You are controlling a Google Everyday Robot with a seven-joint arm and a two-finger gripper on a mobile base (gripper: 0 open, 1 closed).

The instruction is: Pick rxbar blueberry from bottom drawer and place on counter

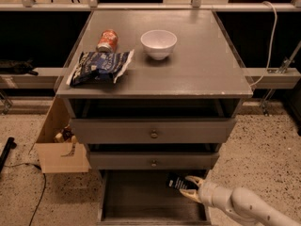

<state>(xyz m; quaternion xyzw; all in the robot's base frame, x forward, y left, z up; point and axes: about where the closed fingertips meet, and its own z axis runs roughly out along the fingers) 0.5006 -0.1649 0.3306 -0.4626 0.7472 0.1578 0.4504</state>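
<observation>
Rxbar blueberry (177,181): dark wrapper, tilted, over the far right part of the open bottom drawer (141,199). Gripper (186,186): enters from near right, fingers clamped on the bar. Counter (202,69): bears chip bag (99,67), can (107,40), white bowl (159,44).

Looks like a robot test lab, not a home. Grey drawer cabinet (155,134) stands alone on speckled terrazzo floor (265,142). Metal rails (275,74) either side, loose cable (270,36) hanging at right, open cardboard box (61,158) on floor at left. Robot arm's gripper (189,187) sits at right rear of bottom drawer (141,199).
</observation>
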